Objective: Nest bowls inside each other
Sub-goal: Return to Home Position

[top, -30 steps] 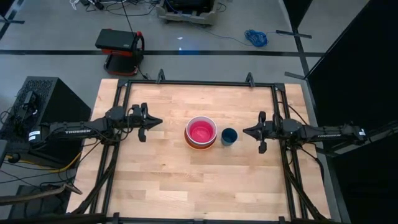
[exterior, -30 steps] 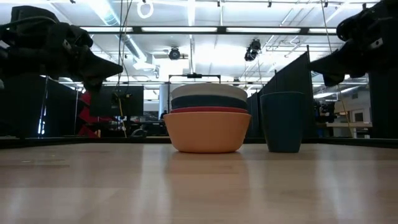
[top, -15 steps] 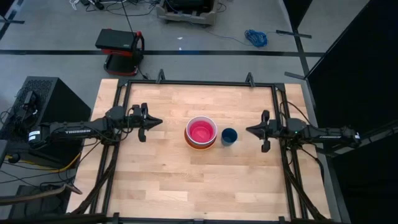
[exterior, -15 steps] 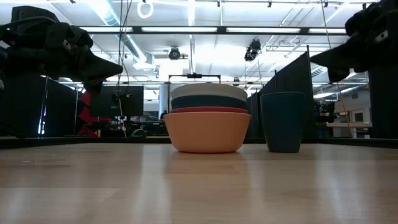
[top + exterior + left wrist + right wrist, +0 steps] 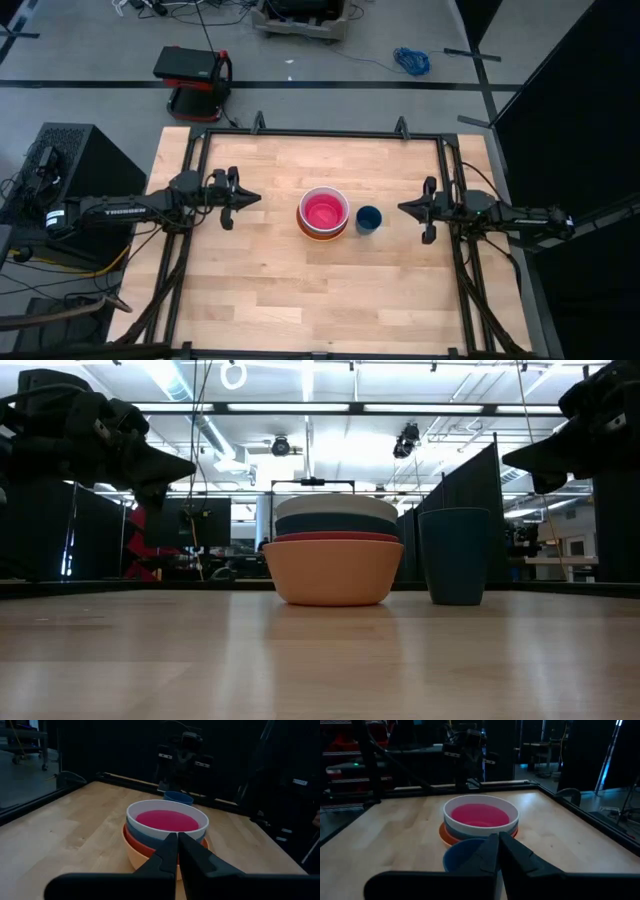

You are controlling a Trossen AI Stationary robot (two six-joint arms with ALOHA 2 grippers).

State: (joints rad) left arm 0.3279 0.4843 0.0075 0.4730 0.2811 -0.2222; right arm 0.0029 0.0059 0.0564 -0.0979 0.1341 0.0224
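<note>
1. Right gripper [image 5: 402, 209] has drawn back slightly, jaws closed, with the dark blue cup [image 5: 368, 219] ahead of them.
2. Left gripper [image 5: 257, 197] waits, jaws closed, facing the nested bowl stack [image 5: 323, 212] just beside the cup.

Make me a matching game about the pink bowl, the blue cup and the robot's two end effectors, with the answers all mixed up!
Things:
1. pink bowl
2. blue cup
3. left end effector
4. right end effector

Where or how:
A. shut, nearest the cup
B. innermost in the stack
C. stands alone beside the stack
D. shut, on the stack's far side from the cup

Pairs: 1-B, 2-C, 3-D, 4-A
</note>
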